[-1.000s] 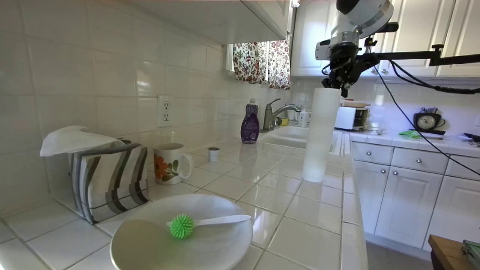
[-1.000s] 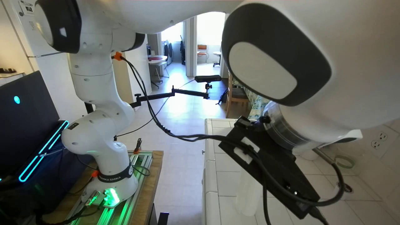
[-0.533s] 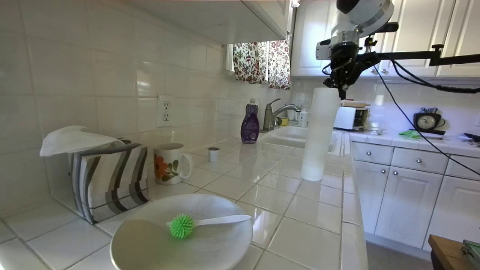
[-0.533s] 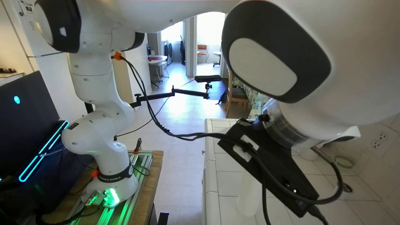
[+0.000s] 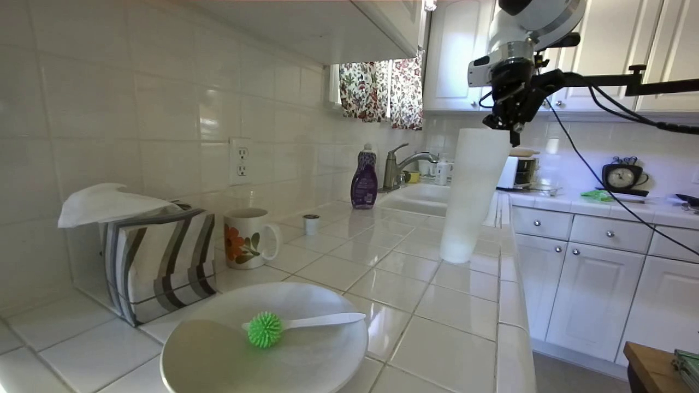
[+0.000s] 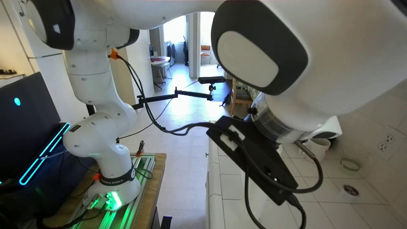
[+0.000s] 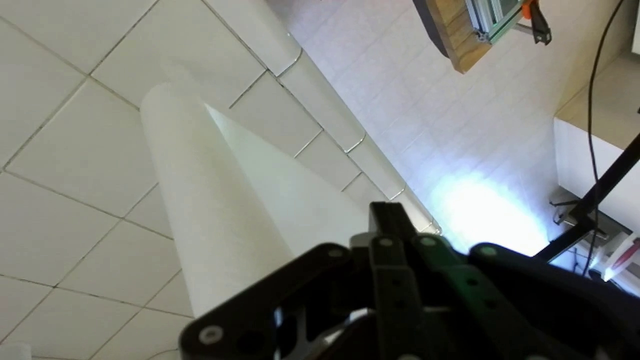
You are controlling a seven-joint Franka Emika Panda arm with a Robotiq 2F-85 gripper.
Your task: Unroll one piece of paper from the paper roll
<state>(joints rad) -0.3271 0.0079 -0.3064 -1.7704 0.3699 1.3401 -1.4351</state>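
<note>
The paper roll [image 5: 463, 202] stands upright on the tiled counter, a tall white cylinder. In the wrist view the roll [image 7: 205, 200] runs along the left of the gripper. The piece of paper [image 5: 494, 169] stretches from the roll's upper part toward my gripper [image 5: 514, 139]. In the wrist view the sheet [image 7: 295, 200] is a white triangle between the roll and the fingertips [image 7: 392, 215]. The fingers are closed together at the sheet's top corner, to the side of the roll. In an exterior view the roll [image 6: 256, 194] is mostly hidden behind the wrist mount.
A white bowl [image 5: 191, 349] with a green brush [image 5: 265, 329] lies at the counter's near end. A flowered mug [image 5: 246, 240], a striped napkin holder [image 5: 164, 256], a small cup [image 5: 311, 224] and a purple bottle [image 5: 364, 183] stand along the wall. The counter edge [image 5: 516, 305] is beside the roll.
My gripper has moved sideways, away from the wall, toward the counter edge. The sheet is now drawn out from the roll's top toward it. The roll's base has barely moved.
</note>
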